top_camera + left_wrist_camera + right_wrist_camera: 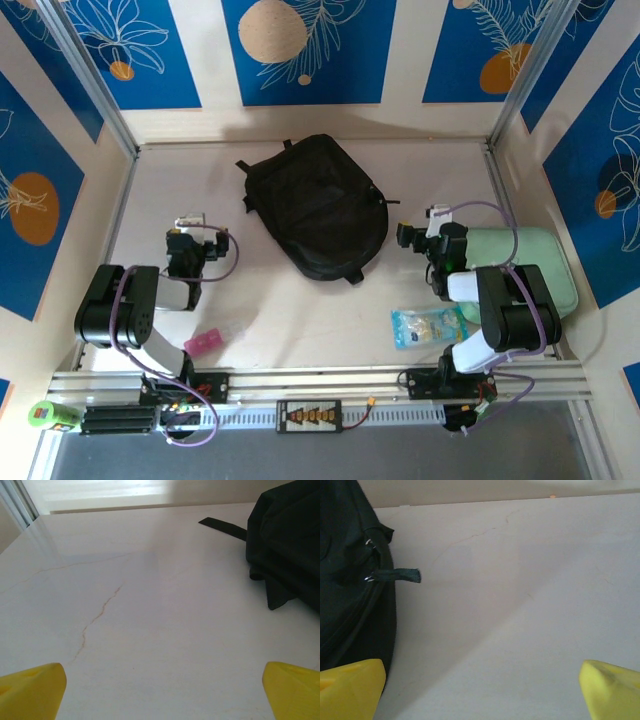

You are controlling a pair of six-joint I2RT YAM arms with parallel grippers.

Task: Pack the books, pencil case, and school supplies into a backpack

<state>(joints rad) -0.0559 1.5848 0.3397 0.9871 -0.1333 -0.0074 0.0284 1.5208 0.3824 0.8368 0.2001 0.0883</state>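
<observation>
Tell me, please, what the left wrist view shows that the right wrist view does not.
The left wrist view adds a flat black strap lying on the pale table and running up to the large black soft fabric backpack at that picture's right edge. The right wrist view adds instead a short dark fabric pull tab sticking out sideways from the backpack's zip. Both share the backpack, the table and yellow fingertips set wide apart: the left gripper and the right gripper are open, with nothing between the jaws.
</observation>
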